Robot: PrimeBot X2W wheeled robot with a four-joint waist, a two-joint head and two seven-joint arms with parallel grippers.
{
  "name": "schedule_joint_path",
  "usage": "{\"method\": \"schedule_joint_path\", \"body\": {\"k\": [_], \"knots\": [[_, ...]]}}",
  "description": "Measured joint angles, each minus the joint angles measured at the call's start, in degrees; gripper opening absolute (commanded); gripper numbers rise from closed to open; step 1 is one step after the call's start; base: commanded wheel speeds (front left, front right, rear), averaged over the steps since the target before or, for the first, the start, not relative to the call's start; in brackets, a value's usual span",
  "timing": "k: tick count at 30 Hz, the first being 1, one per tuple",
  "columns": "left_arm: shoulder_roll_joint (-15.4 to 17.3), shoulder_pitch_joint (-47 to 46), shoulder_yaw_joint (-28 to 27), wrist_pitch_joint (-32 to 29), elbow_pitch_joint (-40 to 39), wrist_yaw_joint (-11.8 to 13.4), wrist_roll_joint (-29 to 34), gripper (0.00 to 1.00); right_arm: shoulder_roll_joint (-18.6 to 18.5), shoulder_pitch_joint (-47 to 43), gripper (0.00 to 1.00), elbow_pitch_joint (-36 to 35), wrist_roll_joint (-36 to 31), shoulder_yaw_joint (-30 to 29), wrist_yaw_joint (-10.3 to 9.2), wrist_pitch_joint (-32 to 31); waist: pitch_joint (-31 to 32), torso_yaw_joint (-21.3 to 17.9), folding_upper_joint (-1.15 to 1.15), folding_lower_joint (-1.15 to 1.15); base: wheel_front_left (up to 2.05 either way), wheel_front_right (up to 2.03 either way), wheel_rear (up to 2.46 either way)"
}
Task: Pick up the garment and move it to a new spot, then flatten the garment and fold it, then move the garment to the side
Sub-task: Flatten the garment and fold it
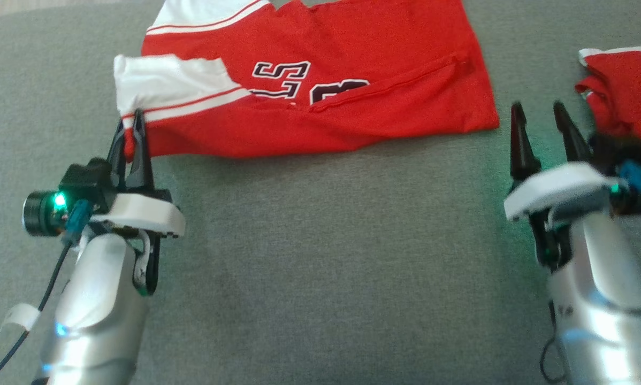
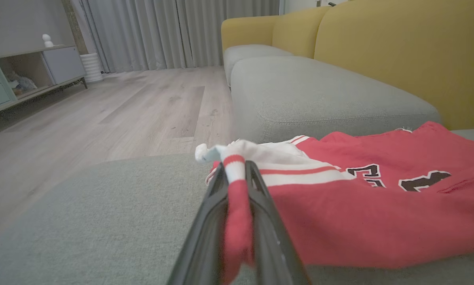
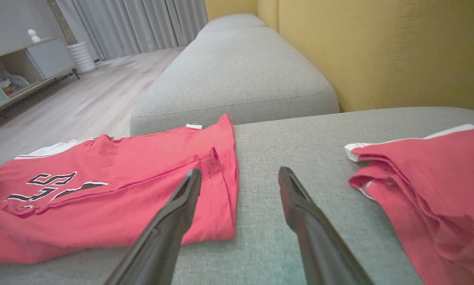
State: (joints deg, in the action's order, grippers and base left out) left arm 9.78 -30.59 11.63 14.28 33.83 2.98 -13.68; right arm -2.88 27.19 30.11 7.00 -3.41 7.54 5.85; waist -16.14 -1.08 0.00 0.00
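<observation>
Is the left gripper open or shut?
Shut. The left gripper has its two fingers pressed on a red and white corner of the jersey.

Red-white garment (image 1: 320,101), rumpled, on cushion

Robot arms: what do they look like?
Both have glossy silver forearms, a white plate at the wrist and two long, tapering black fingers. Beside the left gripper sits a black camera with a green light and a dark cable; the right gripper has a blue plug.
</observation>
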Motion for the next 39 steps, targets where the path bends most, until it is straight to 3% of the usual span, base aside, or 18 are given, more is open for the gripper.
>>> {"method": "schedule_joint_path", "body": {"k": [7,14,15,16,17,18,27,34,39], "knots": [[0.0,-0.3,1.8,0.0,-2.6,-1.0,1.0,0.0,0.0,8.0,1.0,9.6,-3.1,-1.1,0.0,-7.9,-1.0,1.7,0.0,0.0,0.0,0.0,0.0],[-0.9,-0.9,3.7,0.2,-3.2,-1.8,1.7,0.0,-0.2,12.2,1.0,19.2,-11.3,-3.4,0.0,-12.0,-1.9,3.7,0.0,-0.01,0.0,0.0,0.0],[-1.1,-0.9,3.8,0.2,-3.3,-1.8,1.8,0.0,-0.3,13.3,0.87,20.0,-12.4,-3.6,0.0,-12.4,-2.0,3.9,0.0,-0.01,0.0,0.0,0.0],[-1.1,-0.9,3.8,0.2,-3.3,-1.8,2.0,0.0,-0.3,14.2,0.55,20.9,-13.4,-3.8,0.0,-12.9,-2.1,4.1,0.0,0.0,0.0,0.0,0.0],[-1.1,-0.9,3.9,0.2,-3.3,-1.8,2.2,0.0,-0.4,15.0,0.13,21.6,-14.3,-3.9,0.0,-13.1,-2.1,4.2,0.0,0.0,0.0,0.0,0.0],[-1.1,-0.9,3.9,0.2,-3.3,-1.8,2.2,0.0,-0.4,15.5,0.0,22.2,-15.2,-3.8,0.0,-13.2,-2.1,4.3,0.0,0.0,0.0,0.0,0.0],[1.5,-0.1,3.7,0.1,-0.1,-1.7,2.3,0.0,-0.1,15.2,0.0,23.8,-18.0,-6.9,0.0,-8.7,0.7,3.2,0.0,0.0,0.0,0.0,0.0],[4.0,6.4,5.0,-1.7,2.4,-2.6,2.7,0.0,0.1,11.5,0.0,24.1,-12.2,-4.4,0.0,-7.5,5.9,1.2,0.0,-0.01,0.0,0.0,0.0],[4.6,12.1,5.5,-4.6,2.2,-3.6,2.3,0.0,0.2,5.3,0.0,24.1,-5.8,-2.1,0.0,-12.4,10.7,0.1,0.0,-0.02,0.0,0.0,0.0]]}}
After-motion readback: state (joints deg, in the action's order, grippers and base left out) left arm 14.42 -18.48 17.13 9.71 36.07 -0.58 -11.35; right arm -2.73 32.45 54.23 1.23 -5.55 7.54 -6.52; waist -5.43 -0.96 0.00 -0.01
